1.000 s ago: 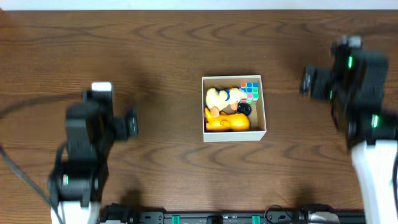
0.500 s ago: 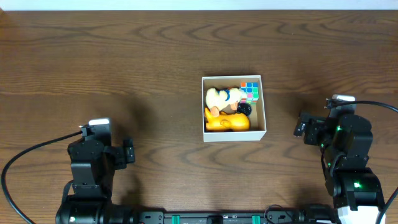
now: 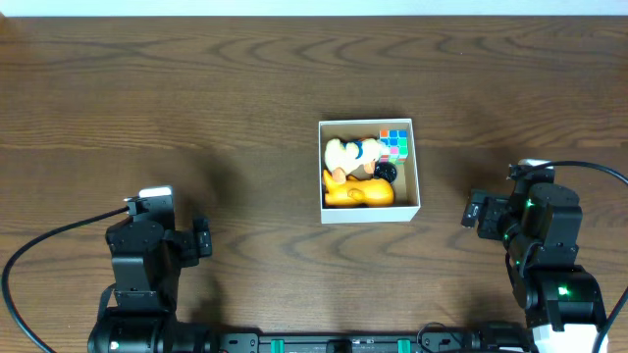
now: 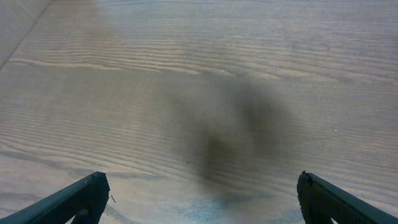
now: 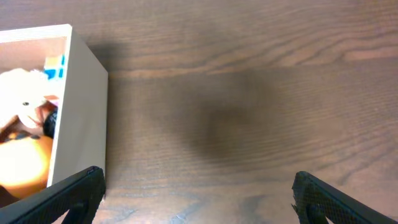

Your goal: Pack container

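Note:
The container (image 3: 370, 213), a small square white-walled cardboard box, stands at the table's middle. It holds a yellow toy (image 3: 358, 193), a white plush (image 3: 343, 153), a colour cube (image 3: 395, 143) and a small black item (image 3: 386, 172). The box's right wall shows in the right wrist view (image 5: 81, 106). My left gripper (image 4: 199, 196) is open and empty over bare wood at the front left. My right gripper (image 5: 196, 193) is open and empty, just right of the box.
The wooden table (image 3: 196, 98) stretches all round the box. The arm bases and cables sit along the front edge.
Both arms have drawn back toward the front edge and come down a little. The box and its toys have not moved.

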Controlling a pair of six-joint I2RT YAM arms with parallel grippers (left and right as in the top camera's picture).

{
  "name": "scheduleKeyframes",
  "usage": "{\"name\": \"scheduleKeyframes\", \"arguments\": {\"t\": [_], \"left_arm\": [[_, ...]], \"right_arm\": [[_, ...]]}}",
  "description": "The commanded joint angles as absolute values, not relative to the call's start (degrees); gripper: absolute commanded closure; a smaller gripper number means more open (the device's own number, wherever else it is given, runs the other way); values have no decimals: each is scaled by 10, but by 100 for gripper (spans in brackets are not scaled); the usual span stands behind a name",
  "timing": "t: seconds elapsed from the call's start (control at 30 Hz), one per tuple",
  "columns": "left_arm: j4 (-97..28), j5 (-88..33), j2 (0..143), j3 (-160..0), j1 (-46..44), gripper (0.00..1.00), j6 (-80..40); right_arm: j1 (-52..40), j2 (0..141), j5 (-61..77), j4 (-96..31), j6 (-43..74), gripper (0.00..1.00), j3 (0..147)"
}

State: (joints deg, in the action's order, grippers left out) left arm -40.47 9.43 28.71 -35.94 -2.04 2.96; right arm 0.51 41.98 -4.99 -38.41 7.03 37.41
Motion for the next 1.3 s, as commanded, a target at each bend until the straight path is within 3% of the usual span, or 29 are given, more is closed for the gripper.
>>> {"name": "scheduleKeyframes", "arguments": {"t": [0.0, 0.13, 0.47, 0.67, 0.97, 1.27], "left_arm": [[-405, 101, 283, -359, -22, 2, 27], [-405, 101, 283, -359, -22, 2, 27], [-405, 101, 284, -359, -22, 2, 27], [-405, 101, 283, -359, -22, 2, 27], [-405, 101, 283, -359, -22, 2, 27], [-405, 101, 283, -359, -22, 2, 27]], "right_arm": [[0, 417, -75, -412, 77, 1, 369], [-1, 372, -28, -472, 77, 1, 369], [-1, 103, 24, -545, 77, 1, 318], [0, 2, 24, -417, 76, 1, 200], [-6, 4, 21, -40, -7, 1, 9], [-8, 3, 16, -41, -86, 1, 3]]}}
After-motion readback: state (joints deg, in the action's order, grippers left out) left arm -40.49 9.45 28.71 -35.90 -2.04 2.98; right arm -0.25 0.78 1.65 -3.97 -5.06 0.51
